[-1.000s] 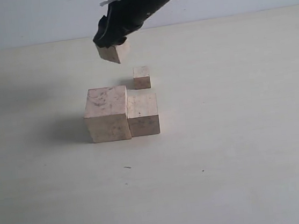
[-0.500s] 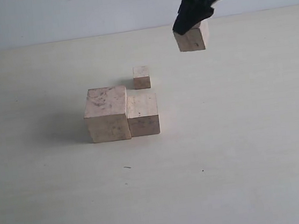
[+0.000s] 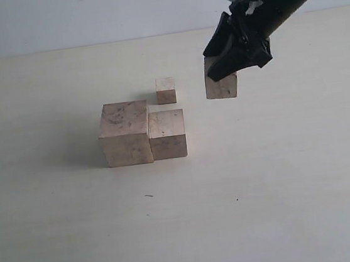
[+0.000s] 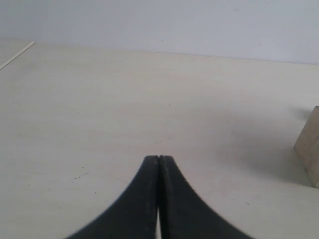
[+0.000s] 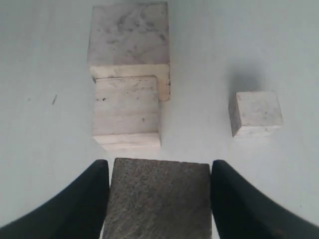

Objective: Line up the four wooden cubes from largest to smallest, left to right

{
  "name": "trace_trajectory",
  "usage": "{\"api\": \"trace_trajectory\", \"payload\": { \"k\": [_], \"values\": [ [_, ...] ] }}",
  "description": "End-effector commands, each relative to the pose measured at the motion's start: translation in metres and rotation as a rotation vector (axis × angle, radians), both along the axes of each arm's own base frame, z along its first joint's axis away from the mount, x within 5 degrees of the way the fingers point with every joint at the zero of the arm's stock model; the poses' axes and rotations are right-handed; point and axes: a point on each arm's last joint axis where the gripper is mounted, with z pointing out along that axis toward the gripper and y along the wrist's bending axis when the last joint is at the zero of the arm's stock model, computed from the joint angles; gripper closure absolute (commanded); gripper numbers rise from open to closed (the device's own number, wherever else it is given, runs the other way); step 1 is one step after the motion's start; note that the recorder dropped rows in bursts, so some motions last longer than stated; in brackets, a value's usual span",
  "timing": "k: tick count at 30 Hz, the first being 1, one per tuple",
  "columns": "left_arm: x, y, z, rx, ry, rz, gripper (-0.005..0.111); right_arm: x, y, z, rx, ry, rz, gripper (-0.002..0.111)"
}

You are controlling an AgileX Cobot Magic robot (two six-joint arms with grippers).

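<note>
Right hand (image 3: 221,74), black and two-fingered, is clamped on the third-largest pale light-wood cube (image 3: 222,87), one finger on each of two opposite sides. That cube hangs in the air above the pale cream desk (image 3: 281,176). Left hand (image 4: 159,167) has its fingers pressed together with nothing between them, raised over the desk. Largest pale light-wood cube (image 3: 125,133) stands on the desk. Second-largest pale light-wood cube (image 3: 167,134) touches its right side in the exterior view, front faces roughly flush. Smallest pale light-wood cube (image 3: 166,89) sits behind that pair, apart from both. The clamped cube hangs to the right of the smallest, apart from it, and behind and to the right of the second-largest.
</note>
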Motion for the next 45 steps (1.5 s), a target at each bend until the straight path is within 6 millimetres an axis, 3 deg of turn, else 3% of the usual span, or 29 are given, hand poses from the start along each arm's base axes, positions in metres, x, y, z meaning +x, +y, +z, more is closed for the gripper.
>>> {"api": "trace_trajectory", "payload": {
  "k": [1, 6, 13, 21, 27, 36, 39, 45],
  "values": [
    [0.000, 0.000, 0.000, -0.003, -0.015, 0.000, 0.107, 0.002, 0.000, -0.004, 0.011, 0.042, -0.095, 0.108],
    [0.000, 0.000, 0.000, -0.003, -0.015, 0.000, 0.107, -0.001, 0.001, -0.008, 0.042, 0.036, -0.071, 0.108],
    [0.000, 0.000, 0.000, -0.003, -0.015, 0.000, 0.107, -0.001, 0.005, -0.055, 0.079, 0.099, 0.007, 0.108],
    [0.000, 0.000, 0.000, -0.003, -0.015, 0.000, 0.107, -0.001, 0.008, -0.086, 0.116, 0.133, 0.059, 0.108],
    [0.000, 0.000, 0.000, -0.003, -0.015, 0.000, 0.107, -0.003, 0.009, -0.100, 0.142, 0.159, 0.104, 0.108],
    [0.000, 0.000, 0.000, -0.003, -0.015, 0.000, 0.107, -0.003, 0.010, -0.099, 0.152, 0.160, 0.097, 0.108],
    [0.000, 0.000, 0.000, -0.003, -0.015, 0.000, 0.107, -0.003, 0.010, -0.099, 0.155, 0.161, 0.094, 0.101],
    [0.000, 0.000, 0.000, -0.003, -0.015, 0.000, 0.107, -0.001, 0.012, -0.097, 0.185, 0.165, 0.071, 0.076]
  ]
}}
